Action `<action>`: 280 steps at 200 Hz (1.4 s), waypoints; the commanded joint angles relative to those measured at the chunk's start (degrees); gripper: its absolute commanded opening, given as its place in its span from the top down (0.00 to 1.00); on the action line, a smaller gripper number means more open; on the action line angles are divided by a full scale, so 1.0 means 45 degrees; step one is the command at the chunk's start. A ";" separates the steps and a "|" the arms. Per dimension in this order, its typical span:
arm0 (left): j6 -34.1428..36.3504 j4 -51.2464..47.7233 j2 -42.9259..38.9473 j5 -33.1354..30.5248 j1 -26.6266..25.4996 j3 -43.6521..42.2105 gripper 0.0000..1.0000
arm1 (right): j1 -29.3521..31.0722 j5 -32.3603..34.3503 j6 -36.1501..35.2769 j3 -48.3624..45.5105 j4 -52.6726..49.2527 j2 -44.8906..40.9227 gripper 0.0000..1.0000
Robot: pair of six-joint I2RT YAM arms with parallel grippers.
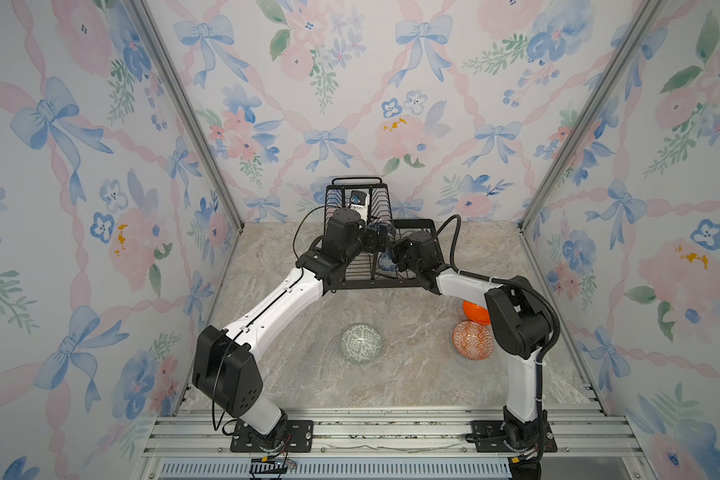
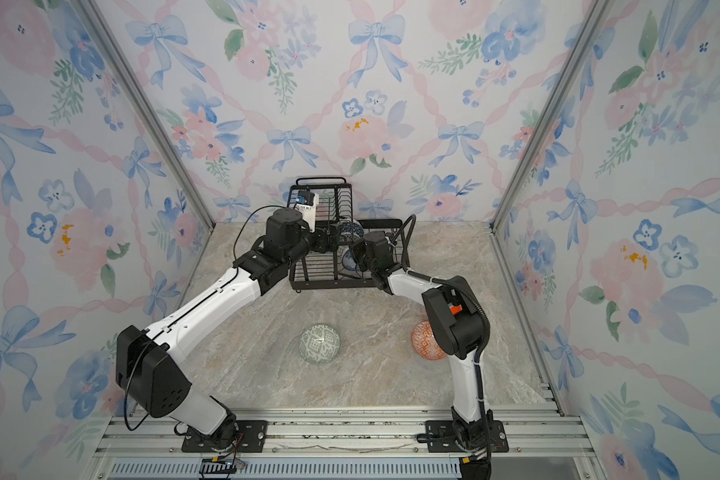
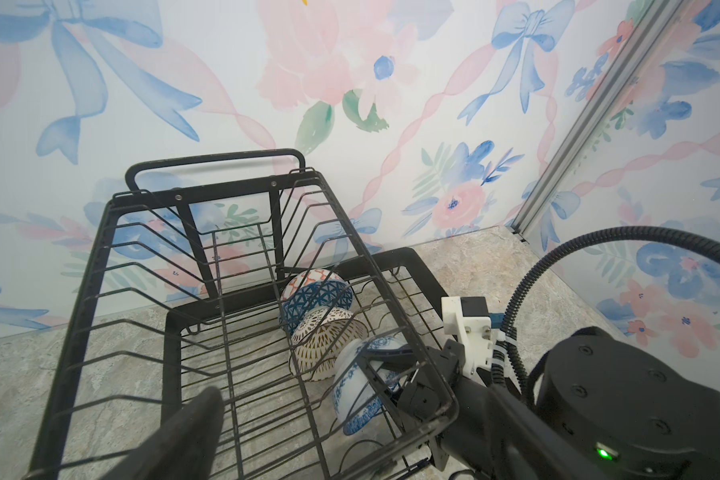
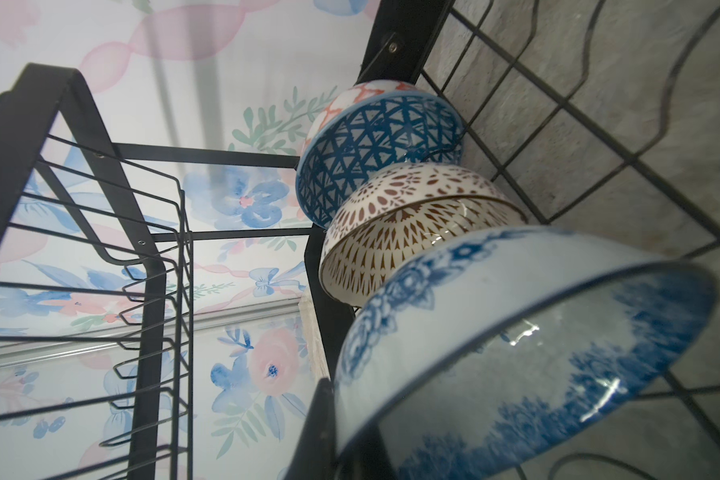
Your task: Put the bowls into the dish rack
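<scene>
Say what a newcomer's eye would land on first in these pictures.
Both arms meet over the black dish rack at the back, the right gripper clamped on a blue-white floral bowl. Nearer the front, a green-white bowl, an orange-white bowl and a plain orange bowl sit on the marble table.

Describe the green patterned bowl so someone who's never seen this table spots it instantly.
Find the black dish rack at the back of the marble table. In front of it, mid-table, sits the green bowl. Its green geometric pattern separates it from the patterned orange bowl and plain orange bowl further right.
</scene>
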 commanded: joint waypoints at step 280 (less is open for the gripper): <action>-0.0491 -0.0616 -0.1007 0.0543 0.0282 -0.1068 0.02 | 0.0662 -0.0163 0.1547 0.0288 0.2184 0.1301 1.00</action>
